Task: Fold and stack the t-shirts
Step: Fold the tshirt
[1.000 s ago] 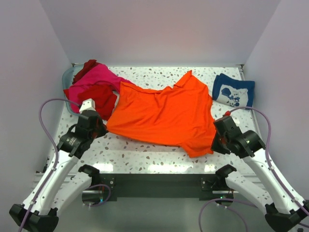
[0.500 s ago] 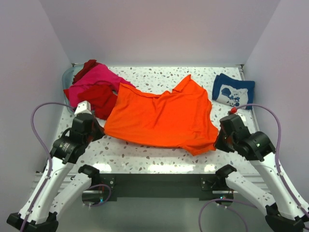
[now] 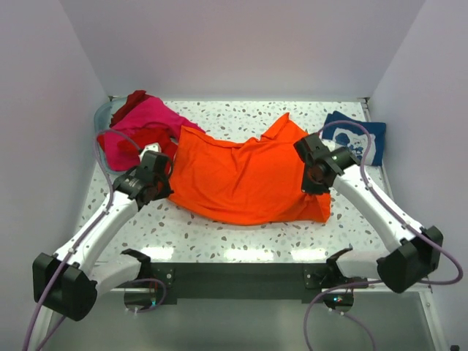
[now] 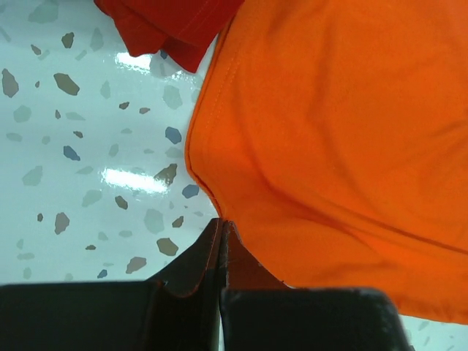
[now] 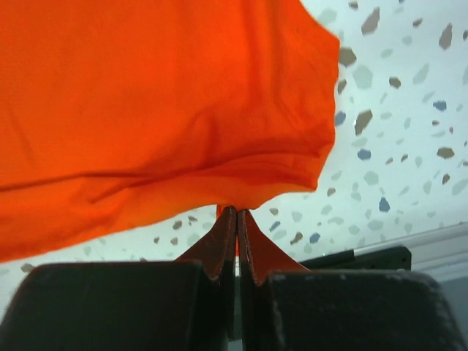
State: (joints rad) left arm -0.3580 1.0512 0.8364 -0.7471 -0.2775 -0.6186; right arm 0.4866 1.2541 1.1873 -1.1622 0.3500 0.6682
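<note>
At the far left corner lies a heap of t-shirts partly in a clear bin [image 3: 101, 115]; a dark red shirt [image 3: 130, 101] is farthest, a hot pink shirt [image 3: 146, 117] is draped over the middle, and a red shirt [image 3: 150, 137] lies nearest, its edge touching the orange one. The left arm's purple cable [image 3: 102, 157] loops across this heap and hides part of it.

Just right of the heap, the left gripper [image 4: 221, 223] is low over the speckled table [image 3: 183, 227]; its fingertips [image 4: 208, 252] are pressed together, pinching the hem of the orange shirt [image 3: 245, 175] at its near left corner; the wrist view shows the red shirt's corner just beyond that hem.

The orange shirt fills the middle of the table, spread wide and softly creased, with its near edge drooping to the tabletop and a sleeve pointing to the far right.

The right gripper [image 5: 236, 213] is clamped tight on the orange shirt's near right corner, holding the cloth off the table so that it hangs in folds.

At the far right lies a folded navy blue shirt [image 3: 365, 139] with white print; the right arm and its cable cross in front and hide its left part.
</note>
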